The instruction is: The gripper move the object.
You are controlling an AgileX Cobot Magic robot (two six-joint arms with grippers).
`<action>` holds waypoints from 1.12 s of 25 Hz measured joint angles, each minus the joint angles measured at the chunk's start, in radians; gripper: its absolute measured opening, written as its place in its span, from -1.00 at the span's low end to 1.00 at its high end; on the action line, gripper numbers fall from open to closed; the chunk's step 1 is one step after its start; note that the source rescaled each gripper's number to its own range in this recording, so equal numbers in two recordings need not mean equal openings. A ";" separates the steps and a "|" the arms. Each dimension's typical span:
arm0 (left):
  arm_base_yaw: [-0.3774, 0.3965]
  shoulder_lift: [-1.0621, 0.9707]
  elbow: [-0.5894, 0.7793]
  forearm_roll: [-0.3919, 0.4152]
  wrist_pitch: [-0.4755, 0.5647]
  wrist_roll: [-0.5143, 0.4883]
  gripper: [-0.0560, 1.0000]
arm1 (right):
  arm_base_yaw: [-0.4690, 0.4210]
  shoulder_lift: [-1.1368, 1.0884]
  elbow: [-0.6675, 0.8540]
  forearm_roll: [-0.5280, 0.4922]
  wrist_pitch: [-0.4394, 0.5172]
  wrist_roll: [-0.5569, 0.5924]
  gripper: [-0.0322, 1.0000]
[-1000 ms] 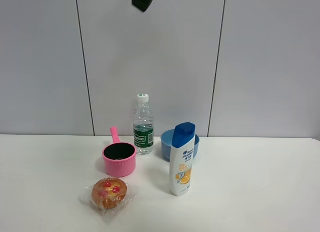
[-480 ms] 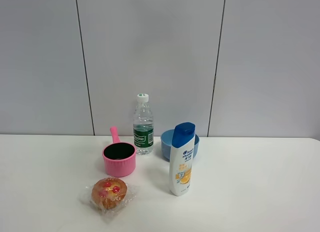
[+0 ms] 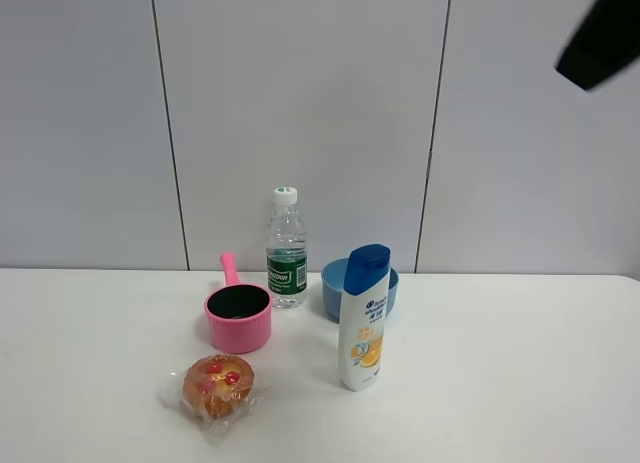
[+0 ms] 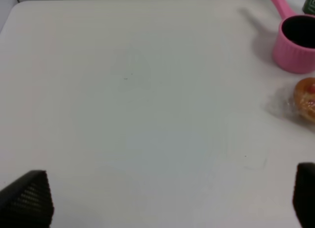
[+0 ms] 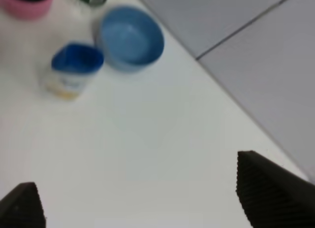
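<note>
The muffin [image 3: 218, 385], golden-brown with red bits and in clear wrap, lies on the white table [image 3: 500, 383] at the front left. It also shows at the edge of the left wrist view [image 4: 306, 99]. My left gripper [image 4: 165, 203] is open and empty over bare table, well apart from the muffin. My right gripper [image 5: 147, 203] is open and empty, high above the table near the blue bowl [image 5: 130, 37]. A dark blurred piece of an arm [image 3: 600, 38] shows at the top right of the high view.
A pink pot [image 3: 238, 318] stands just behind the muffin. A water bottle [image 3: 287, 248] stands behind the pot. A white shampoo bottle with a blue cap [image 3: 364, 318] stands in front of the blue bowl [image 3: 332, 283]. The wall is close behind.
The dark arm piece at the top middle a second ago left the view, and a dark piece now shows at the top right. The things on the table have not moved.
</note>
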 joint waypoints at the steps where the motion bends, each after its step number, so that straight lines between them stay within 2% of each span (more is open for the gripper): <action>1: 0.000 0.000 0.000 0.000 0.000 0.000 1.00 | 0.000 -0.033 0.047 0.000 0.000 0.009 0.22; 6: 0.000 0.000 0.000 0.000 0.000 0.000 1.00 | 0.000 -0.234 0.282 0.001 -0.002 0.062 0.22; 9: 0.000 0.000 0.000 0.000 0.000 0.000 1.00 | 0.000 -0.358 0.365 0.002 0.000 0.097 0.22; 15: 0.000 0.000 0.000 0.000 0.000 0.000 1.00 | -0.005 -0.540 0.396 -0.026 0.012 0.186 0.22; 17: 0.000 0.000 0.000 0.000 0.000 0.000 1.00 | -0.039 -0.562 0.396 -0.027 0.012 0.204 0.22; 21: 0.000 0.000 0.000 0.000 0.000 0.000 1.00 | -0.222 -0.585 0.396 -0.033 0.012 0.194 0.22; 24: 0.000 0.000 0.000 0.000 0.000 0.000 1.00 | -0.417 -0.601 0.397 -0.035 0.011 0.160 0.22; 28: 0.000 0.000 0.000 0.000 0.000 0.000 1.00 | -0.616 -0.643 0.398 -0.034 0.012 0.157 0.22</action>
